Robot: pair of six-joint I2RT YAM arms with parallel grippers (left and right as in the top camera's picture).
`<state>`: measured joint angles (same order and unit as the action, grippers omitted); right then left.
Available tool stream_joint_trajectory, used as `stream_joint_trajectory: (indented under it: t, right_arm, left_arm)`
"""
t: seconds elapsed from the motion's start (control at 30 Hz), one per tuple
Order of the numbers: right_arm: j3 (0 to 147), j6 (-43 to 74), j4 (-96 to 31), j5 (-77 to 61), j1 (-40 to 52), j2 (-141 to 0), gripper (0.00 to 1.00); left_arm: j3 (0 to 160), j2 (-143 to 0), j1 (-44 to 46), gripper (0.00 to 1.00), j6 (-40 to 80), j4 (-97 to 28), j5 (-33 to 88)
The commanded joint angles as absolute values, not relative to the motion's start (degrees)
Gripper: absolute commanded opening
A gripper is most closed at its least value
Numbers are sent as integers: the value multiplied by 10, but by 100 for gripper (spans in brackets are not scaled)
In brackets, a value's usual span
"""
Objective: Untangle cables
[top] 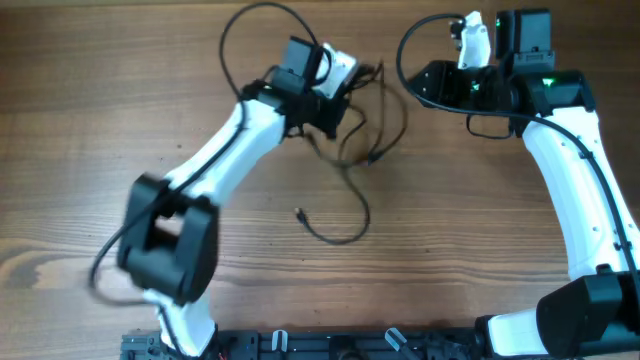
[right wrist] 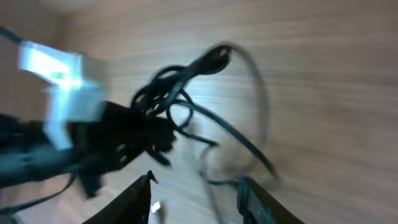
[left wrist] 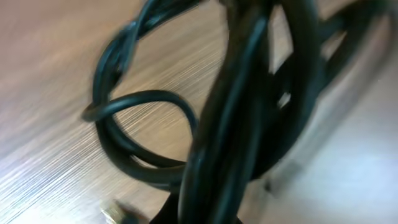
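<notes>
left pincer (top: 338,100) clamps cables (left wrist: 249,124); only r-wrist cam shows right pincer (right wrist: 196,183) jaws apart.

I record left arm (top: 228,148) and right arm (top: 570,165): white shell links, bulky black joint housings, black bases. Green lamp (top: 546,84) lit at right wrist.

Your overhead view is evenly lit, but both wrist views smear with motion blur, the cables (left wrist: 249,124) soft, and glare whitens the table (left wrist: 354,162) toward four o'clock.
</notes>
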<state>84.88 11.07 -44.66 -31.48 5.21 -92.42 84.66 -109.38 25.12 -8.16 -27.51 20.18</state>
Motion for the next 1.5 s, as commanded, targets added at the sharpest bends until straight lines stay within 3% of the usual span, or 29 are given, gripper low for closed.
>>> stream_joint_trajectory:
  t: [0.0, 0.1, 0.6, 0.73, 0.83, 1.1, 1.17, 1.27, 1.37, 1.47]
  right_arm:
    - [848, 92, -424, -444, 54, -933, 46]
    - [848, 102, -404, -488, 54, -933, 46]
    - [848, 58, -410, -567, 58, -933, 41]
    - [848, -31, -409, -605, 58, -933, 58]
    - [848, -47, -396, -577, 58, -933, 65]
    - [848, -43, -333, -547, 84, -934, 66]
    - [848, -24, -328, -508, 93, -934, 56]
    - [848, 7, -328, -460, 95, -934, 19]
    - [848, 42, -327, -421, 95, -934, 9]
    - [848, 118, -341, -326, 92, -933, 4]
  left_arm:
    - [852, -1014, 235, 4, -51, -265, 482]
    - [852, -1009, 234, 4, -42, -265, 568]
    - [852, -1009, 230, 4, 88, -186, 570]
    - [852, -1009, 227, 4, 116, -186, 570]
    - [852, -1009, 228, 4, 147, -187, 582]
    - [852, -1009, 238, 4, 160, -191, 665]
    - [852, -1009, 243, 4, 159, -190, 665]
    - [852, -1009, 246, 4, 159, -191, 664]
    - [852, -1009, 241, 4, 159, -191, 664]
    - [852, -1009, 231, 4, 159, -191, 664]
